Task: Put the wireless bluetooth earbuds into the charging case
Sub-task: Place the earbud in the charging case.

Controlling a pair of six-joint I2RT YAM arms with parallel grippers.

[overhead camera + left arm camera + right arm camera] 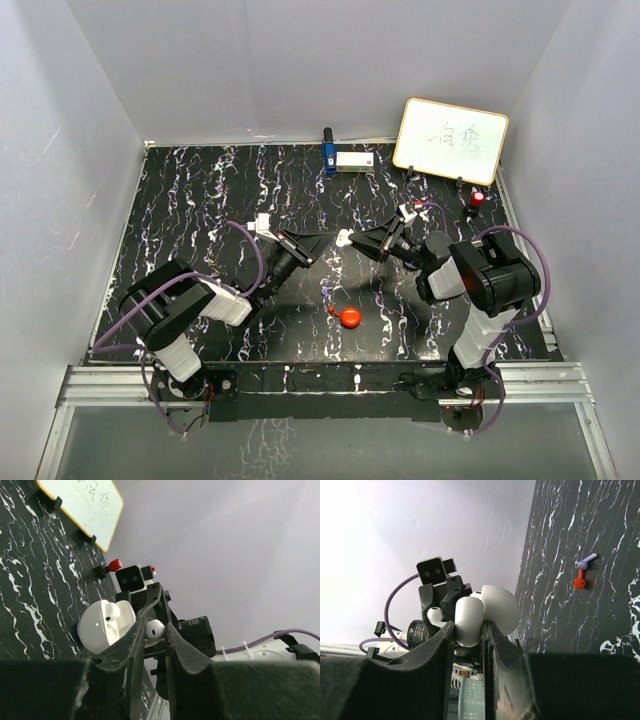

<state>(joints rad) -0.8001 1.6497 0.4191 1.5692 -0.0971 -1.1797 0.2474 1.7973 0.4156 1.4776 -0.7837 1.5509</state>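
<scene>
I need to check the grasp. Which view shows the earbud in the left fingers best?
Left wrist: the earbud sits large between the left fingers. The top view shows it too small to tell; the right wrist shows it small, beside the case.

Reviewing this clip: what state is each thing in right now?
Charging case: open, held in right gripper.
White earbud: pinched in left gripper, outside the case.
Second white earbud: sitting in the case.
Red piece: loose on the table.
Purple piece: loose on the table.
</scene>
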